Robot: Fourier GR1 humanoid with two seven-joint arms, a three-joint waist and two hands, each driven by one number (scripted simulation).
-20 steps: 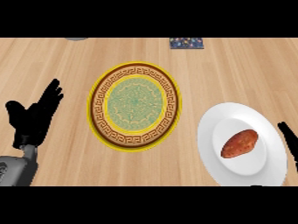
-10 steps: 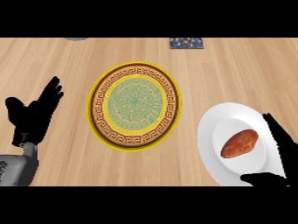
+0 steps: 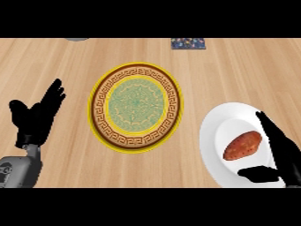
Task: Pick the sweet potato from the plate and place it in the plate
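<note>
Toward the worktop's near right corner: sweet potato (image 3: pixel 242 145), reddish-brown, lying tilted on the white plate (image 3: pixel 219 128), roughly at its middle. Just right of it, right hand (image 3: pixel 284 152), black, fingers straight and pointing away toward the far edge, thumb (image 3: pixel 257 173) stretched left beneath the potato's near end; released, grasping nothing, no clear touch with the potato to be made out. Partly over the white plate's right side, hiding that part of the rim. White plate itself cut off at the worktop's near edge and close to the right edge.

Left of the white plate, near the worktop's middle: patterned plate (image 3: pixel 136 107), yellow rim, brown band with a key pattern, green centre; bare of food. Near the white plate, rims apart, a strip of wood between them.

Further left, close to the left edge: left hand (image 3: pixel 36 115), black, fingers straight and up, thumb spread to the side; released, resting, well apart from both plates. Below it, grey forearm (image 3: pixel 13 171) coming in from the near left corner.

At the far edge: small dark patterned item (image 3: pixel 188 43) right of centre, and a grey sliver (image 3: pixel 77 39) further left, both cut off, neither identifiable.

Underneath everything: light wooden worktop (image 3: pixel 244 70), grain running near to far.
</note>
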